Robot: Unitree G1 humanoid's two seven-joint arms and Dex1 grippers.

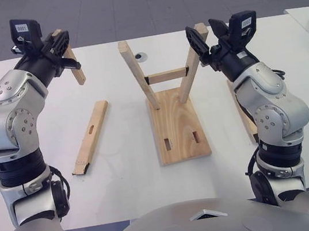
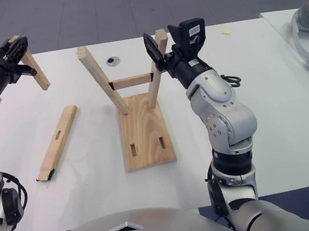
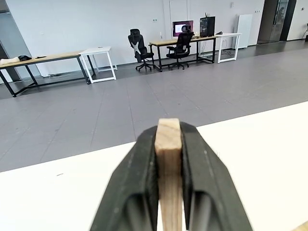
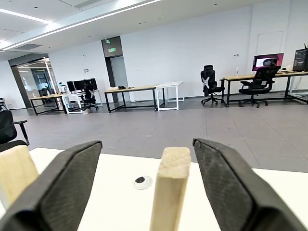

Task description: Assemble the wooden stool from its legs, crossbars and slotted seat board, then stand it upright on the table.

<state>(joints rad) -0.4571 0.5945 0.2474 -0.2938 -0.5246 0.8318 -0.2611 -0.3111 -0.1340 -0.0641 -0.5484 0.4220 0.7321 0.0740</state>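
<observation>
At table [image 1: 130, 183] ctr, your right gripper [image 1: 207, 37] straddles the upright leg [image 1: 190, 75] w/ jaws spread, left gripper [image 1: 58, 45] pinching a spare crossbar [image 1: 78, 71]; wood looks stiff & light, so grip near top.

At upper left I see my left gripper [image 1: 58, 47] clamped on a loose crossbar [image 1: 78, 71], which it holds at a slant. In the centre of the table [image 1: 131, 194] the seat board [image 1: 182, 137] lies flat. A left-hand leg [image 1: 139, 74] and a right-hand leg [image 1: 189, 75] rise from its far end, joined by a crossbar [image 1: 166, 76]. At upper right, my right gripper [image 1: 206, 35] has its fingers spread at the right-hand leg's top. A slotted bar [image 1: 91, 136] lies left of the board, and another wooden piece [image 1: 249, 127] sits partly under my right arm.
</observation>
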